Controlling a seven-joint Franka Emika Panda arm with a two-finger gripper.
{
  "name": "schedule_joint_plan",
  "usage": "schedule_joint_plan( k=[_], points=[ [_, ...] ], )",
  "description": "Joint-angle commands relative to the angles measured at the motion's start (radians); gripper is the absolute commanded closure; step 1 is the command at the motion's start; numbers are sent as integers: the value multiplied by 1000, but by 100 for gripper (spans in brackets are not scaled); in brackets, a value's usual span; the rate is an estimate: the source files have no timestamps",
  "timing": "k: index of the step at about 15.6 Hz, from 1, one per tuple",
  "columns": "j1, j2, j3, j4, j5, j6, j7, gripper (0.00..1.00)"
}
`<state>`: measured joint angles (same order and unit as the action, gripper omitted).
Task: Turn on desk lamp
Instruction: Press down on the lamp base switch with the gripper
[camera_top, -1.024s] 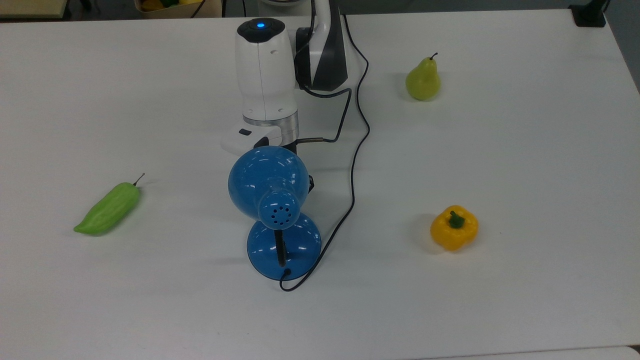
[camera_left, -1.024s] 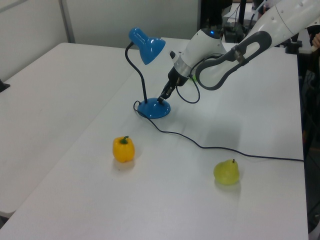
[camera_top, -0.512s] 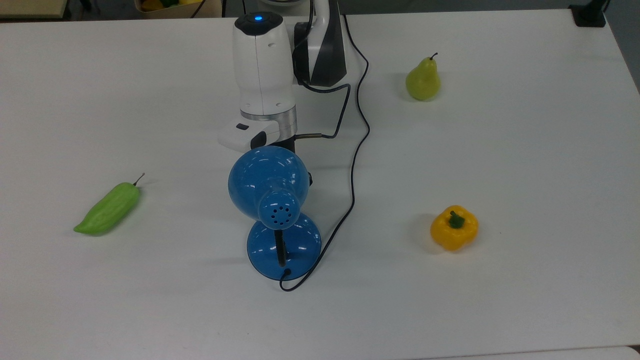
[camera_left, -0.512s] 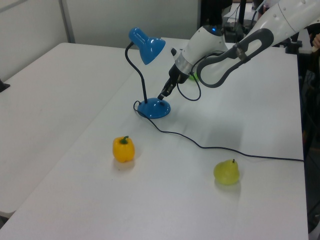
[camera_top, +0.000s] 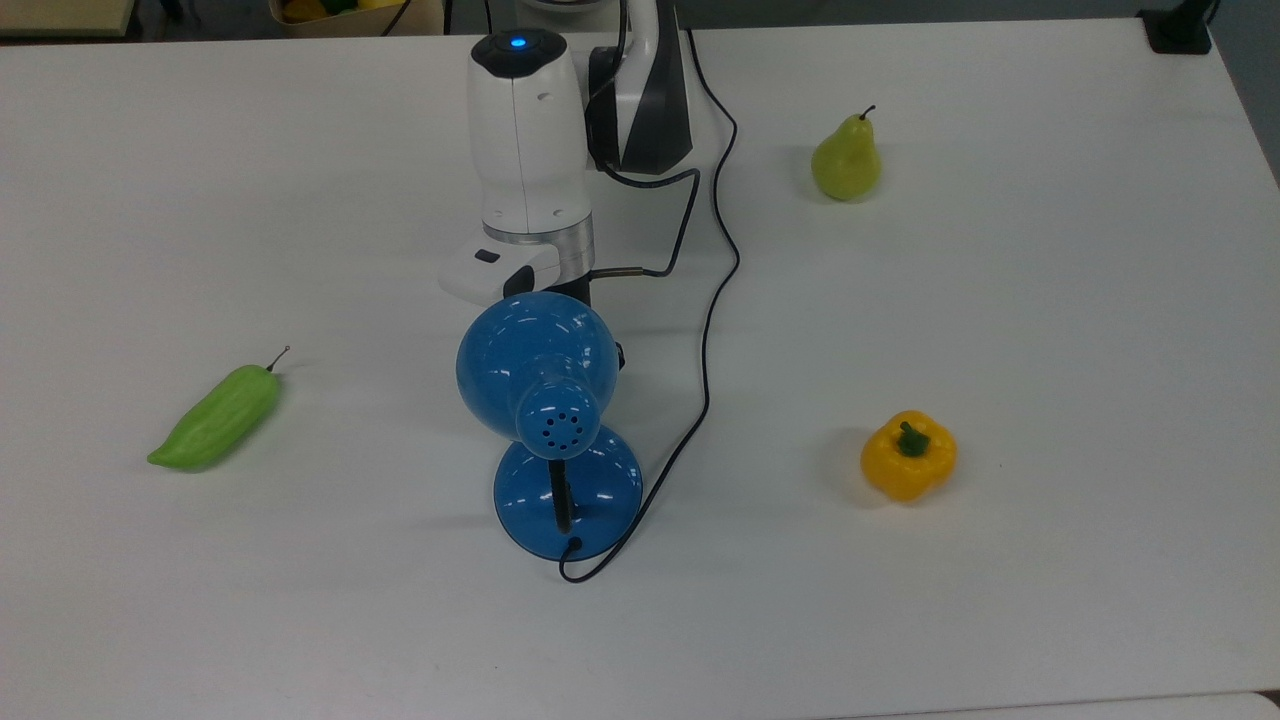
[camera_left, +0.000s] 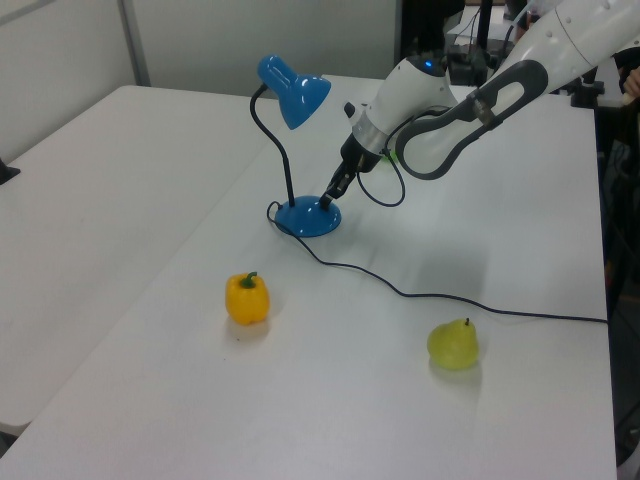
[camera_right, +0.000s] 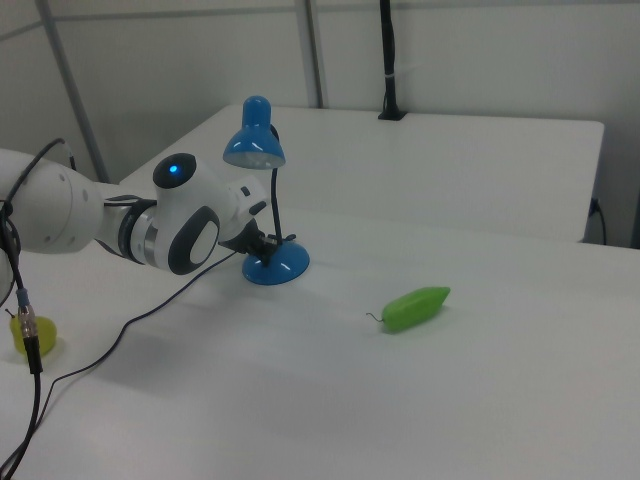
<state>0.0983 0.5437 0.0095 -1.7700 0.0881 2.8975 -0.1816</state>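
A robotics lab or test room was indicated. A wide white bench (camera_top: 1050, 300) was seen carrying a white robot arm (camera_top: 527, 140) and toy-like plastic produce laid out apart: a pear (camera_top: 846, 160) at about 1 o'clock in the top view, a yellow bell pepper (camera_top: 908, 456) at 4 o'clock and a green pepper (camera_top: 216, 418) at 9 o'clock. Plain pale walls with metal framing (camera_right: 70, 90) were seen behind further white tables (camera_right: 480, 170), and a black post (camera_right: 388, 60) was clamped at the far edge.
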Motion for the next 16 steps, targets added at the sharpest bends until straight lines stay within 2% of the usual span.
schedule_joint_plan(
  k=[1, 16],
  points=[
    [6, -21, -3, -20, -5, -4, 7, 100],
    [11, 13, -3, 4, -16, 6, 8, 100]
  ],
)
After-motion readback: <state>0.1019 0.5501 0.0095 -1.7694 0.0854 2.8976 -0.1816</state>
